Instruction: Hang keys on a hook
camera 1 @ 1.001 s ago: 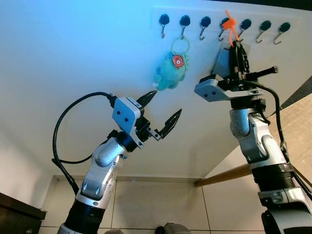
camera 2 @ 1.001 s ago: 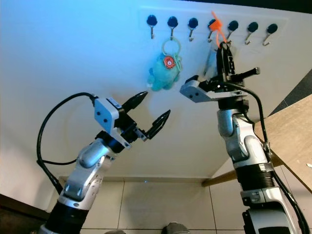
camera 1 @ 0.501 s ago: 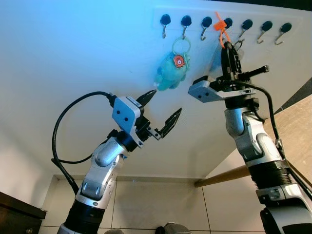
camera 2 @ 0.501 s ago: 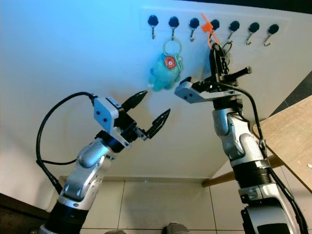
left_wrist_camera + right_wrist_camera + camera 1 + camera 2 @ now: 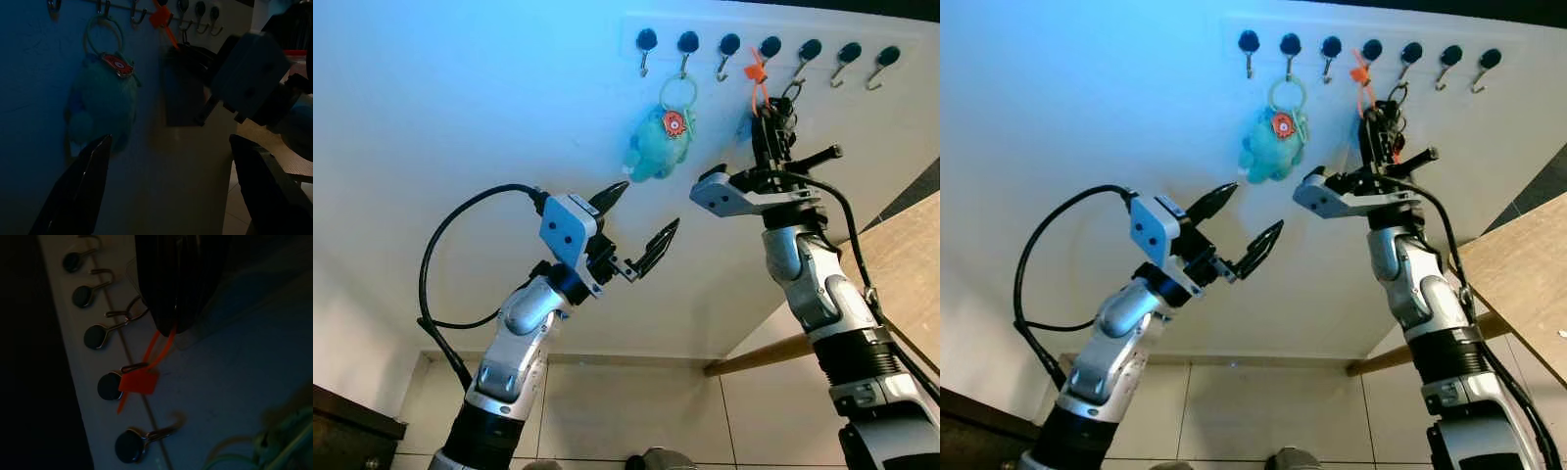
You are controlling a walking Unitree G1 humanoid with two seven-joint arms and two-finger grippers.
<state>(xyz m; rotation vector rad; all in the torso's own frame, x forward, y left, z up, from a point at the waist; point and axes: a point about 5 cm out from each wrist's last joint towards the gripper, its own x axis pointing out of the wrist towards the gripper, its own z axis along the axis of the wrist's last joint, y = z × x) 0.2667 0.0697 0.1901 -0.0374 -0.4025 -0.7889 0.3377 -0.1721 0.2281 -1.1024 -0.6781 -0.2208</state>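
A white hook rail (image 5: pixel 705 27) runs across the wall (image 5: pixel 460 117) — seven metal hooks with dark round heads. A teal plush keychain (image 5: pixel 658 140) hangs by its pale ring from the second hook (image 5: pixel 685 54) from the left. An orange tag (image 5: pixel 756 72) is looped over the fourth hook (image 5: pixel 766 53) — the hook to its left is bare, the one to its right holds a metal key ring.

plush keychain (image 5: pixel 658 142) on hook rail (image 5: pixel 764 46), left of keys (image 5: pixel 760 76)

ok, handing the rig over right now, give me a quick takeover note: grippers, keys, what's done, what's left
Right gripper: raised at the hook rail, shut on the keys' orange tag.
Tag loop sits at the fourth hook from the left; whether it is fully seated cannot be told.
Left gripper: open, empty, held below the teal plush keychain, which hangs on the second hook.
Done: keys brought to the hook.
Left: confirm the loop is on, release, withdraw the right arm.
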